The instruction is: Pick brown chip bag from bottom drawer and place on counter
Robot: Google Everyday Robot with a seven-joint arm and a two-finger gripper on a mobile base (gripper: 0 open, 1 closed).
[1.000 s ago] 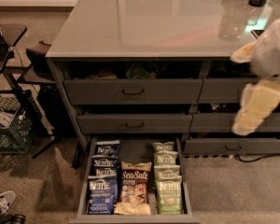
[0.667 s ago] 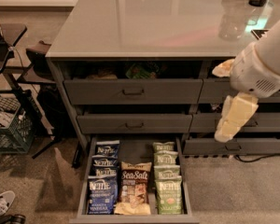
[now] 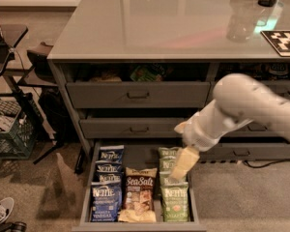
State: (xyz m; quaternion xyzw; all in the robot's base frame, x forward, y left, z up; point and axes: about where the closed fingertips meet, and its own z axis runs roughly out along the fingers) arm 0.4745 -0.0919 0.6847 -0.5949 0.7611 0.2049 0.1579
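The brown chip bag [image 3: 139, 193] with white "Sea Salt" lettering lies in the middle row of the open bottom drawer [image 3: 86, 197], between blue and green bags. My gripper [image 3: 179, 151] hangs from the white arm that comes in from the right. It is over the back of the green row, right of and a little behind the brown bag, and does not touch it. Its cream fingers [image 3: 182, 162] stand apart and hold nothing. The glossy light-grey counter [image 3: 154, 23] tops the cabinet above.
Blue Kettle bags [image 3: 106, 187] fill the drawer's left row and green Kettle bags [image 3: 173, 197] the right row. Two handled drawers [image 3: 137, 94] sit above. A clear container [image 3: 241, 23] and a marker tag [image 3: 282, 40] are on the counter's right. A green crate [image 3: 9, 129] stands at the left.
The arm has swung down and to the left, from beside the upper drawers on the right to over the open bottom drawer. The bags have not moved.
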